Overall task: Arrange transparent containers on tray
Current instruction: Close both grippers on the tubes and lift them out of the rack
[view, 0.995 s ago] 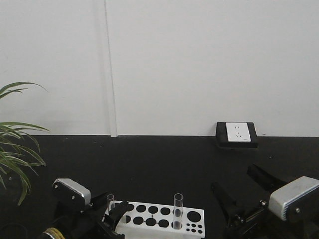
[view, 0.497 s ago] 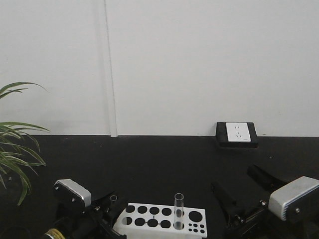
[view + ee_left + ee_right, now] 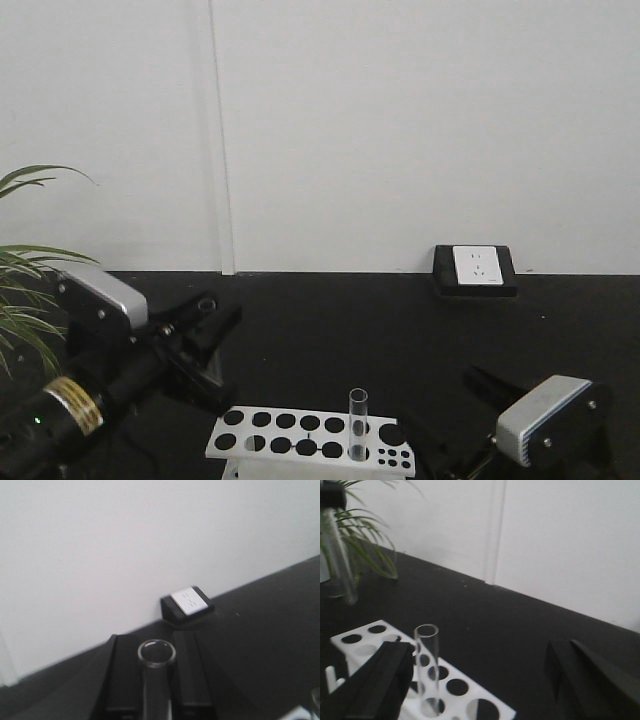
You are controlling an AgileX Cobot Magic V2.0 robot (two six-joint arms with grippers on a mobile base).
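Observation:
One clear test tube point(image 3: 156, 653) sits between the black fingers of my left gripper point(image 3: 156, 647), which is shut on it; its open rim faces the camera. In the front view the left gripper point(image 3: 212, 318) hangs raised, left of and above the white rack point(image 3: 275, 438), and the tube in it cannot be made out. That held tube point(image 3: 338, 555) shows at the far left of the right wrist view. A second test tube point(image 3: 357, 423) point(image 3: 427, 666) stands upright in the rack. My right gripper point(image 3: 481, 652) point(image 3: 455, 415) is open beside the rack, its left finger close to the standing tube. The tray is out of view.
The rack point(image 3: 485, 706) has several unfilled holes and rests on a black tabletop point(image 3: 330, 330). A black box with a white socket plate point(image 3: 476, 268) sits at the back wall. Plant leaves point(image 3: 25, 300) hang over the left edge.
The left gripper has lifted one test tube out of the rack's left end and carried it up and to the left. The right arm has sunk lower. The other tube still stands in the rack.

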